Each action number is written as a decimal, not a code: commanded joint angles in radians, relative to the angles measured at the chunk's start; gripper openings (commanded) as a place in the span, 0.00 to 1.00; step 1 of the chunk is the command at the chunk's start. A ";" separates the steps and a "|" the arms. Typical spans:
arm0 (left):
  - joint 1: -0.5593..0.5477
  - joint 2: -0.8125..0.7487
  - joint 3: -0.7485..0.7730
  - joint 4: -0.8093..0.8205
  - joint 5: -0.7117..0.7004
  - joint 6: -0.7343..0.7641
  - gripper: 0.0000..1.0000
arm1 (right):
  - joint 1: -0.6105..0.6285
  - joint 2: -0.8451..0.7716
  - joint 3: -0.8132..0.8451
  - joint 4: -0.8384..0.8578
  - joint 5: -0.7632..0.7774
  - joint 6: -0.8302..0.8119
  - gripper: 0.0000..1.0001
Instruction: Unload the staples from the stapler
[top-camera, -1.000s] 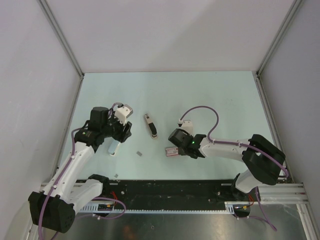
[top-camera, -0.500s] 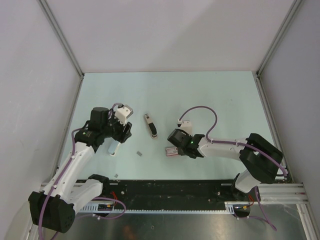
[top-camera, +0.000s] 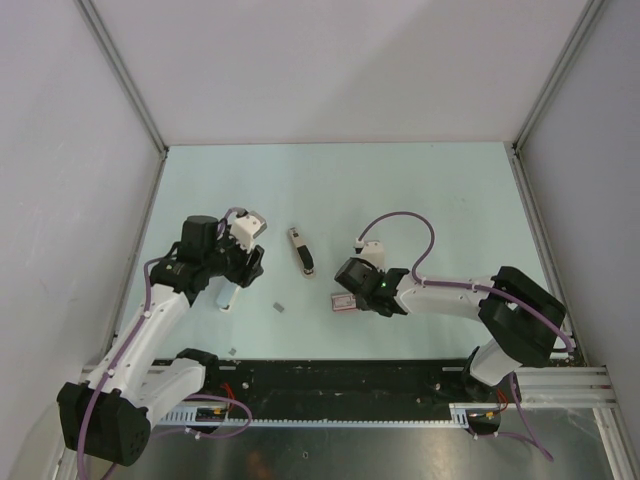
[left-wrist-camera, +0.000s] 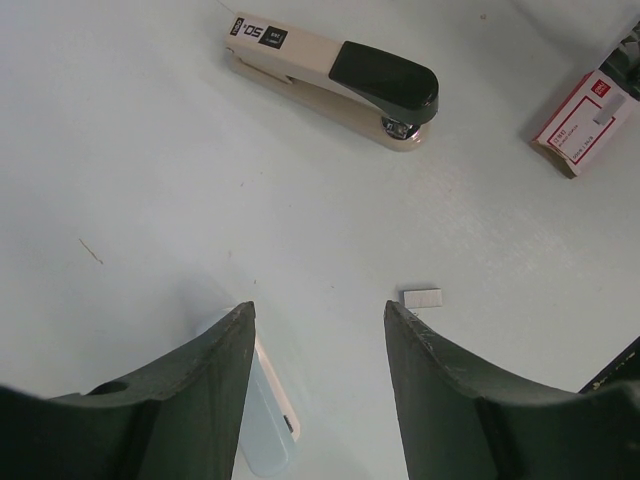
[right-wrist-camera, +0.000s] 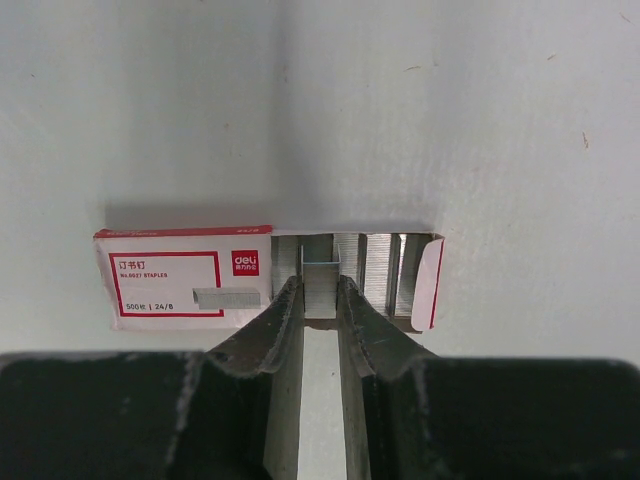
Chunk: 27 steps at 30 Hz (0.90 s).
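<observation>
The stapler (top-camera: 301, 250) lies closed and untouched on the counter (top-camera: 420, 200), between the two arms. A loose staple strip (left-wrist-camera: 422, 296) lies flat just nearer and left of it. The left gripper (left-wrist-camera: 318, 312) hovers above with fingers spread wide and empty, probably lining up on that strip. The right gripper (right-wrist-camera: 318, 286) pinches its fingers onto a row of staples (right-wrist-camera: 320, 272) in the open end of the staple box (right-wrist-camera: 180, 275), apparently stowing it.

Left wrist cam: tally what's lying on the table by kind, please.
stapler: 1
staple box: 1
loose staple strip: 1
light-blue and white object: 1
Total: 4
</observation>
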<state>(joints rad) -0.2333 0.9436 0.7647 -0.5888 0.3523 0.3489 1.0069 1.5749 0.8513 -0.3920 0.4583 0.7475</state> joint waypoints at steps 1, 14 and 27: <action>0.005 -0.016 -0.005 0.011 0.034 0.009 0.59 | 0.004 -0.011 0.032 -0.007 0.050 -0.003 0.00; 0.005 -0.017 -0.005 0.011 0.038 0.008 0.59 | 0.019 -0.050 0.004 0.018 0.063 -0.011 0.00; 0.005 -0.019 -0.004 0.011 0.043 0.007 0.59 | 0.008 -0.034 -0.012 0.021 0.063 -0.019 0.00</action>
<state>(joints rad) -0.2333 0.9432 0.7647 -0.5888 0.3698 0.3485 1.0187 1.5555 0.8482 -0.3889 0.4862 0.7326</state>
